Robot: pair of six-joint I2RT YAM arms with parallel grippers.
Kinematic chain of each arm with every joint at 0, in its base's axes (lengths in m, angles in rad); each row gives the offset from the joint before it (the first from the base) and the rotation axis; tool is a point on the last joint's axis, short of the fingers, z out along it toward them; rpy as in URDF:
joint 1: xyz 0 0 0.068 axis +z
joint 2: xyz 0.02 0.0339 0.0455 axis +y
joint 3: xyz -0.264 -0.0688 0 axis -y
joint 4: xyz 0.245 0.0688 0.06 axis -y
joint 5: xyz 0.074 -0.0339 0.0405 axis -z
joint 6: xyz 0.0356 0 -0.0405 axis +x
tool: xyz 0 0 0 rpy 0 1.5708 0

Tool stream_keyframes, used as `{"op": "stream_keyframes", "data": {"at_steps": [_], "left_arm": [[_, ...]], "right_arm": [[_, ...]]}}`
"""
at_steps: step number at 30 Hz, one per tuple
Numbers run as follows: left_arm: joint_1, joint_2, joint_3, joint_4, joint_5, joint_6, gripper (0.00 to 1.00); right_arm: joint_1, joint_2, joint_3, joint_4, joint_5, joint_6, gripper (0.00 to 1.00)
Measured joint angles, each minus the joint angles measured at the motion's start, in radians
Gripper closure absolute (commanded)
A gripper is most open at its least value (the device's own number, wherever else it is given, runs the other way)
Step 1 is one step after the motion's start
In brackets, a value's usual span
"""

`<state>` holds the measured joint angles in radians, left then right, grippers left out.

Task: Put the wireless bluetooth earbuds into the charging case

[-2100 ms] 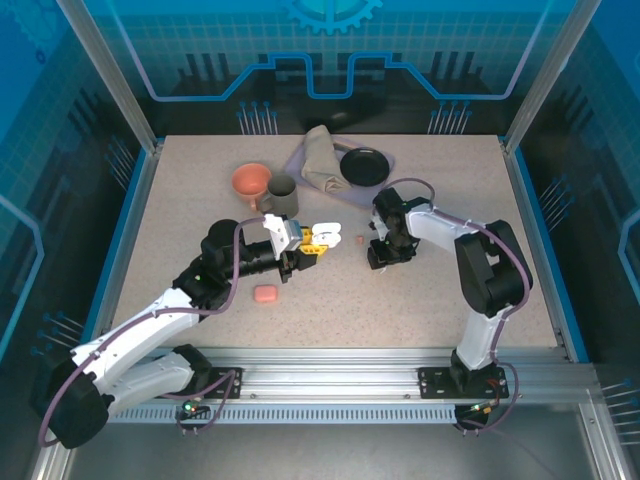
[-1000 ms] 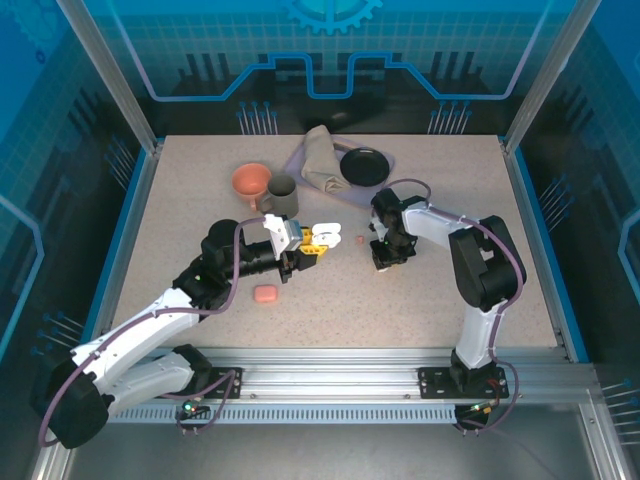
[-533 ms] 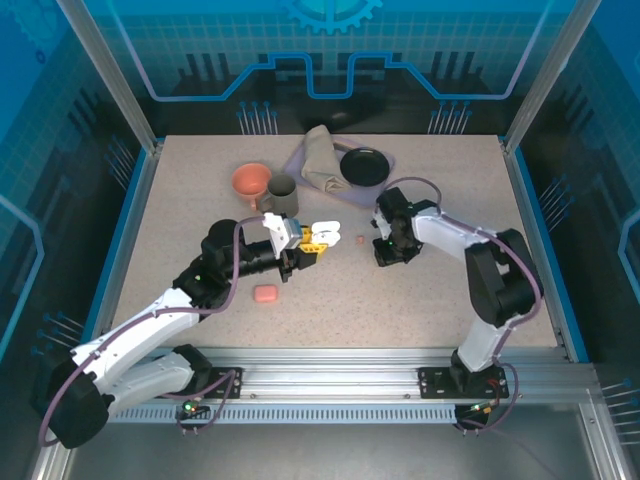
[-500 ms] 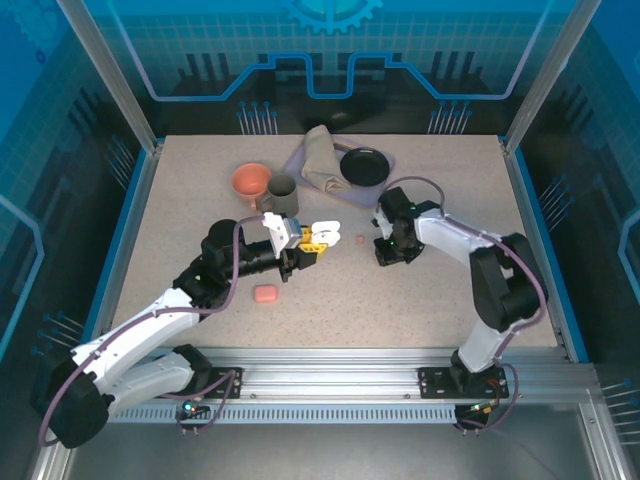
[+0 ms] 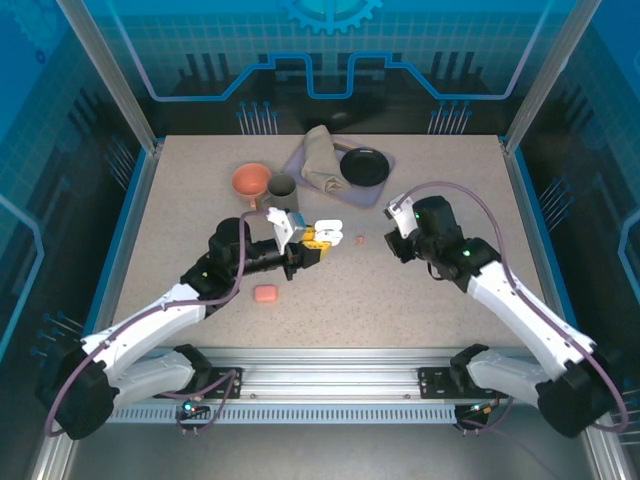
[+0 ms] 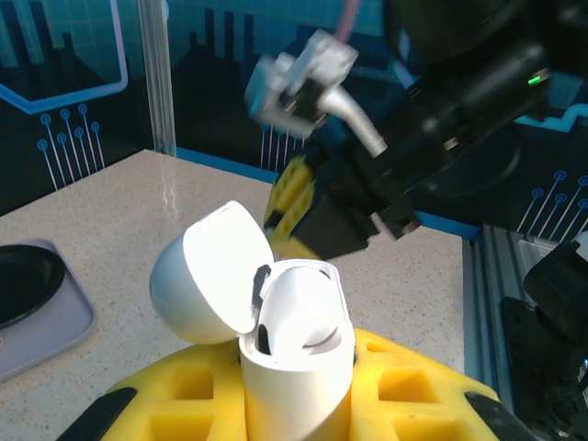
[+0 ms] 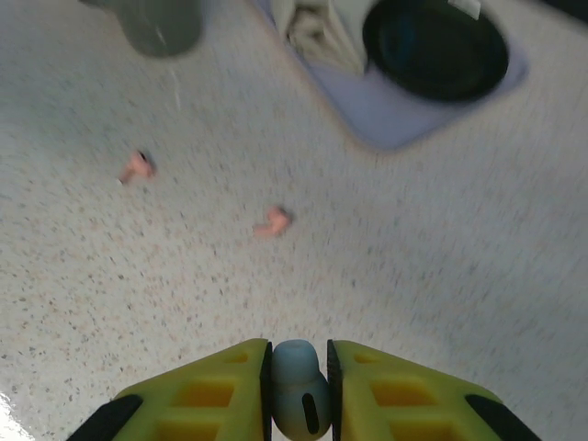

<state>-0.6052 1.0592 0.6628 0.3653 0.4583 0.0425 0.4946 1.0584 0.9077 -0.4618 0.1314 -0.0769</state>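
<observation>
**White earbud** (image 7: 298, 388): clamped between the right gripper (image 7: 299, 366) fingers, clear of the table. Its long axis appears to run along the fingers, rounded head outward.

**Case** (image 6: 301, 363): white, upright, pinched in the left gripper (image 5: 312, 246) above the table's middle. The lid (image 6: 204, 276) is hinged back and the mouth faces up. I cannot tell whether one well is already filled.

**Key relation:** the case lies on the left-edge side of the right gripper. In the left wrist view that gripper's yellow finger (image 6: 294, 209) hangs just beyond the open mouth. The right arm is the one to close the gap, probably moving across and up.

**Pink earbuds** (image 7: 273, 220) (image 7: 136, 166): loose on the table, apart from each other, around the middle of the table.

**Pink case** (image 5: 265, 294): closed, on the table nearer the near edge.

**Change:** half a second earlier the right gripper was low at the table, right of the middle, with its arm folded. It is now lifted and turned toward the case. The left arm has barely shifted.
</observation>
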Motion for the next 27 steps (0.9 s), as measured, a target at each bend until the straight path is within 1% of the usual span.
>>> {"op": "stream_keyframes", "data": {"at_steps": [7, 13, 18, 22, 27], "left_arm": [[0.0, 0.04, 0.04, -0.019, -0.002, -0.055, 1.0], [-0.002, 0.055, 0.042, -0.017, -0.001, -0.076, 1.0], [-0.006, 0.062, 0.043, -0.017, 0.003, -0.087, 1.0], [-0.014, 0.062, 0.044, -0.017, 0.008, -0.09, 1.0], [-0.019, 0.062, 0.044, -0.016, 0.01, -0.09, 1.0]], "right_arm": [[0.126, -0.179, -0.01, 0.09, 0.052, -0.16, 0.77], [0.246, -0.248, -0.006, 0.143, 0.079, -0.3, 0.77], [0.337, -0.24, 0.026, 0.154, 0.098, -0.423, 0.77], [0.397, -0.205, 0.059, 0.18, 0.131, -0.533, 0.78], [0.431, -0.153, 0.066, 0.204, 0.166, -0.637, 0.78]]}}
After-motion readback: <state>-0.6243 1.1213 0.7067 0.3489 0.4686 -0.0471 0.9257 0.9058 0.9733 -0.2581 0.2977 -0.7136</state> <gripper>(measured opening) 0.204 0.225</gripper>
